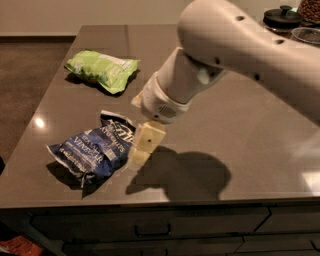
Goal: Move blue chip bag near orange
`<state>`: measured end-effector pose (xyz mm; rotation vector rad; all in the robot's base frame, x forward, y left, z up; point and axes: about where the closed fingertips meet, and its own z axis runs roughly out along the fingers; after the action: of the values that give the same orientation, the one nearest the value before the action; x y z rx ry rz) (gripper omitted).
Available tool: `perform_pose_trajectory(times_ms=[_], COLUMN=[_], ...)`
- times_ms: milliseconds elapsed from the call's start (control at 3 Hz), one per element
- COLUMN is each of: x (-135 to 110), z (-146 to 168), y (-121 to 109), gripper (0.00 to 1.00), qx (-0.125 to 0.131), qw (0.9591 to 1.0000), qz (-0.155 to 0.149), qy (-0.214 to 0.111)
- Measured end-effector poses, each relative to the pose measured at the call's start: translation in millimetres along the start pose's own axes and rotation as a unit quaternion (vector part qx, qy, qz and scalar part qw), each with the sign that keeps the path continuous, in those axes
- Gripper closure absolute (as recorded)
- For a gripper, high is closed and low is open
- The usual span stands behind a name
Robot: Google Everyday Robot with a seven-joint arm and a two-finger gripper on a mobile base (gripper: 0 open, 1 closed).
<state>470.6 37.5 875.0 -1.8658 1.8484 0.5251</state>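
The blue chip bag (95, 150) lies crinkled on the dark countertop (260, 145) at the front left, white lettering up. My gripper (141, 150) points down at the bag's right edge, close to it or just touching it; I cannot tell which. The thick white arm (235, 45) reaches in from the upper right. The orange does not show; the arm covers the spot at the middle back of the counter.
A light green chip bag (102, 70) lies at the back left. A dark lidded pot (282, 15) and a glass bowl (306, 34) stand at the back right corner. The counter's front edge runs just below the blue bag, with drawers under it.
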Motion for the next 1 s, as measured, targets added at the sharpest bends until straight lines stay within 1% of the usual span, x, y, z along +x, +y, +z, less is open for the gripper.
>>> perform_pose_trajectory(times_ms=[333, 667, 1000], x=[-19, -25, -25], z=[25, 42, 51], y=[-5, -6, -7], gripper=[0.00, 0.00, 0.17], qx=[-0.008, -0.018, -0.024], qw=[0.9999, 0.9997, 0.9992], qz=[0.005, 0.014, 0.029], qy=[-0.004, 0.000, 0.010])
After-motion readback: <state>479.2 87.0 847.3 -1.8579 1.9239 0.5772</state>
